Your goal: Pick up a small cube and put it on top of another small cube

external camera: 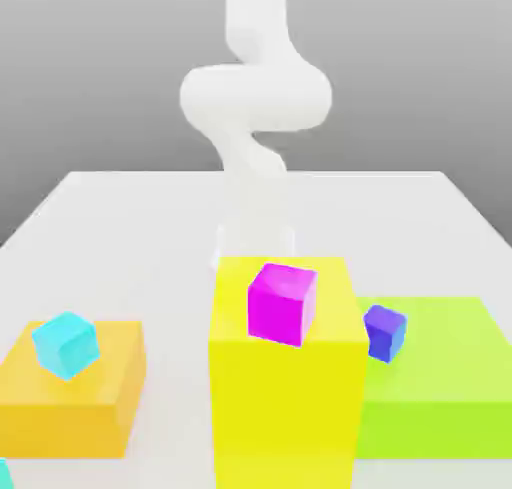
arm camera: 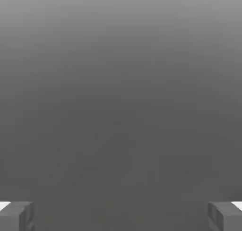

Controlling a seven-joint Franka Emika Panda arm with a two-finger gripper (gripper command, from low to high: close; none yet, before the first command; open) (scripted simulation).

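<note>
The small cyan cube [external camera: 66,344] rests on an orange block [external camera: 75,387] at the exterior view's left. A small blue-purple cube [external camera: 384,332] sits on a green block [external camera: 440,377] at the exterior view's right. Between them a larger magenta cube [external camera: 282,302] stands on a tall yellow block [external camera: 285,387]. The white arm [external camera: 255,107] rises behind the yellow block and leaves the picture at the top. In the hand view my gripper [arm camera: 121,216] is open, its two grey fingertips [arm camera: 16,216] far apart with nothing between them, facing plain grey background.
The three blocks stand in a row near the front of a white table [external camera: 120,217]. A bit of another cyan thing [external camera: 4,472] peeks in at the exterior view's lower left corner. Bare table lies behind the blocks on both sides of the arm.
</note>
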